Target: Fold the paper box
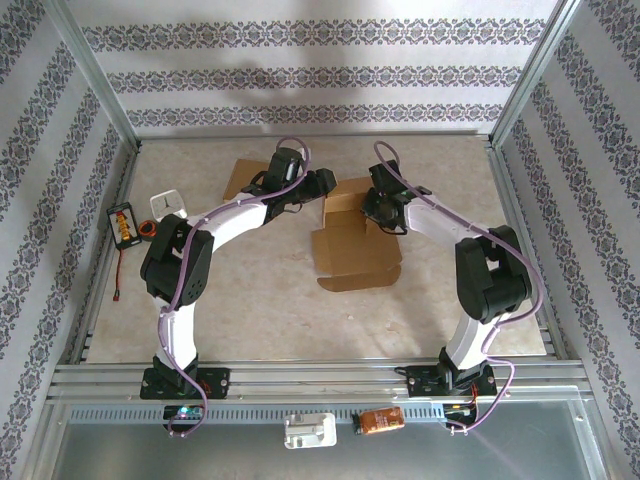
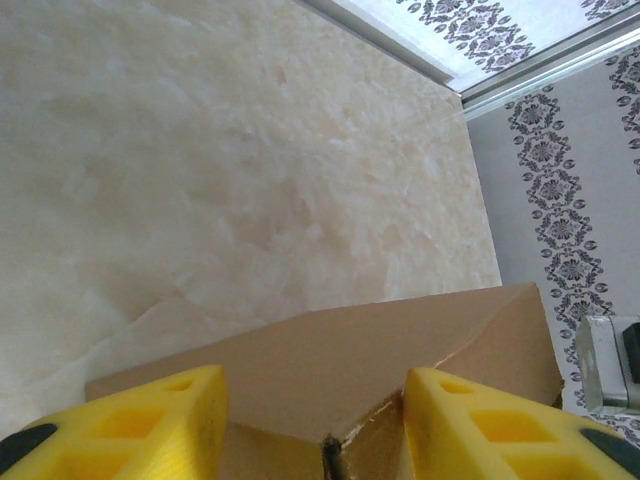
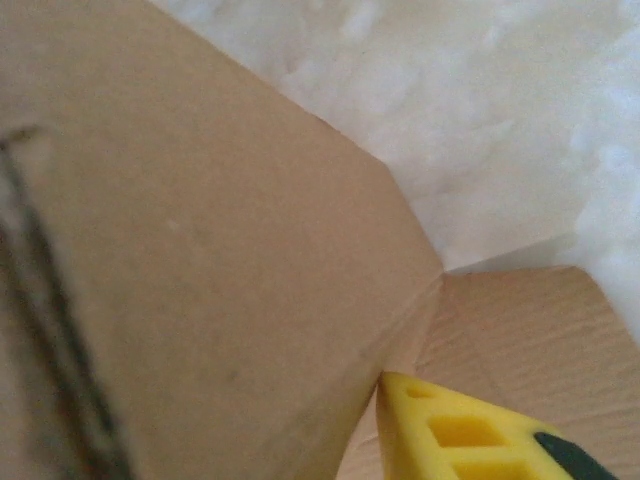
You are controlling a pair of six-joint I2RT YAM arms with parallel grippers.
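Step in hand: I judge this the early flap-raising; the paper box [image 1: 352, 245] is half raised, its lid panel still flat.
Box position: centre of the counter [image 1: 280, 310], walls raised at its 12 o'clock end.
Left jaws: the left gripper [image 2: 315, 425] sits at the box's 10 o'clock, yellow fingers [image 2: 150, 425] spread astride a cardboard fold, not visibly pinching.
Right jaws: the right gripper [image 1: 385, 215] is at the 1 o'clock corner; I see one finger [image 3: 470, 430] beside a crease and cannot tell the gap.
Next move: I'd say press a raised wall inward while the other arm steadies the panel.
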